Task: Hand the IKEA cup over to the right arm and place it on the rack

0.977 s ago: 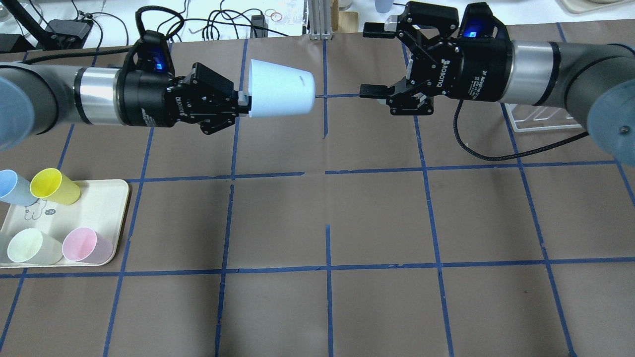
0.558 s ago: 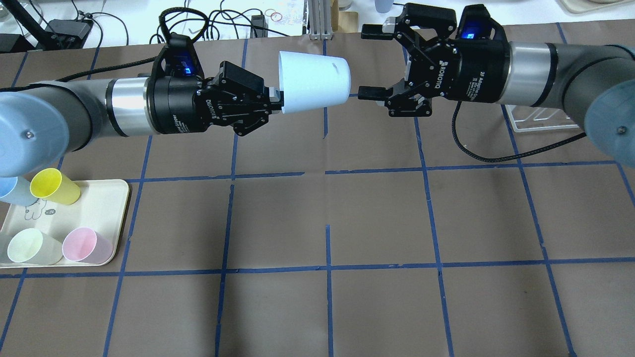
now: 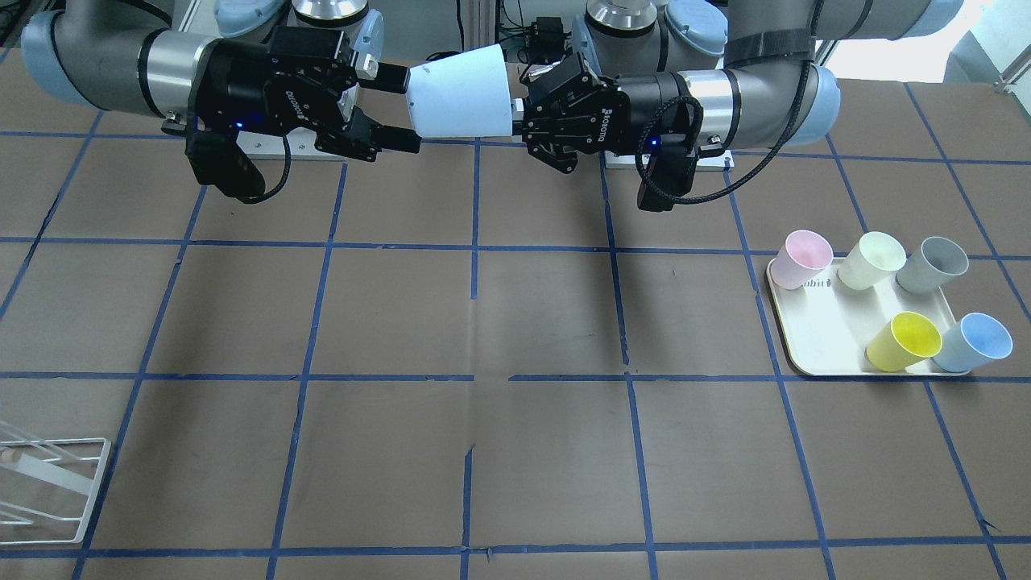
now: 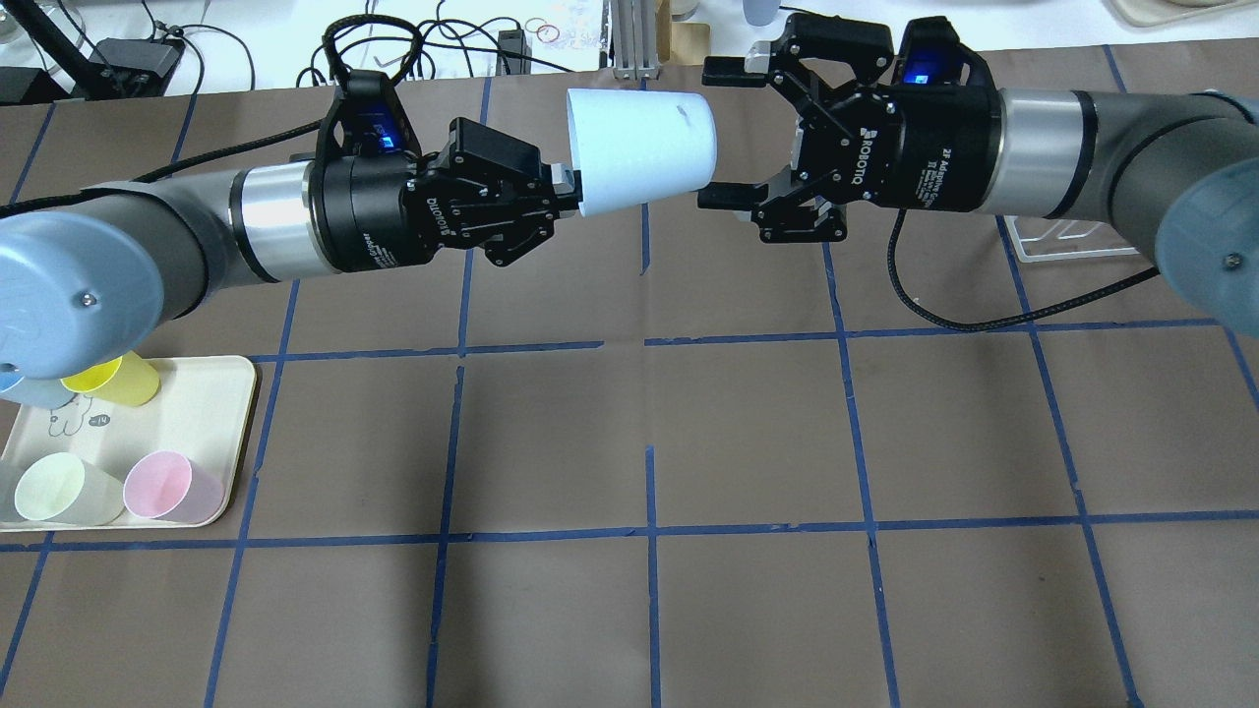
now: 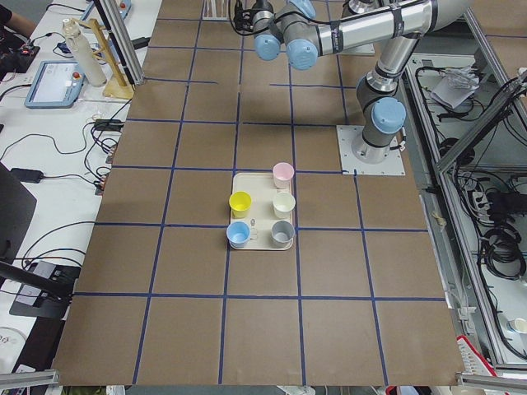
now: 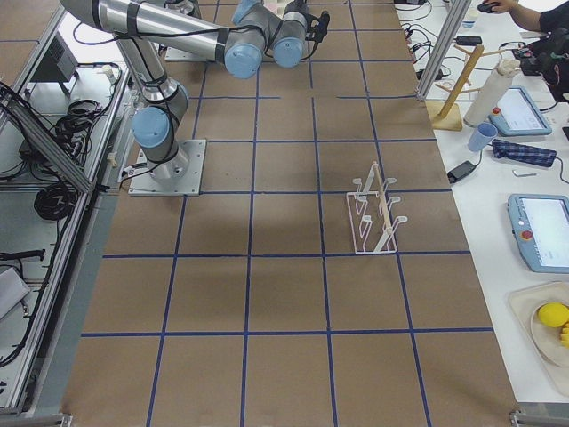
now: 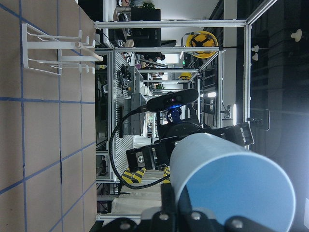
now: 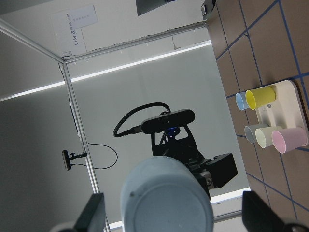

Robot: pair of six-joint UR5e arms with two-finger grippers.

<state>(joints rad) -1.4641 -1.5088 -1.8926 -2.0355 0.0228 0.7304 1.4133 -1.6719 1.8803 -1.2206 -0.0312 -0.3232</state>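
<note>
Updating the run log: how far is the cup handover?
Done: the left gripper holds the IKEA cup by its rim, sideways in mid-air. In hand: the right gripper is open, fingers straddling the cup's base. Left: right grip, left release, placing on the rack.

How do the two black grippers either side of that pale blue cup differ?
The left arm's black two-finger gripper is shut on the light blue plastic cup's rim; the right arm's black two-finger gripper is open, its tips flanking the cup's base. The left one bears the cup, the right one nothing. Both face each other.
</note>
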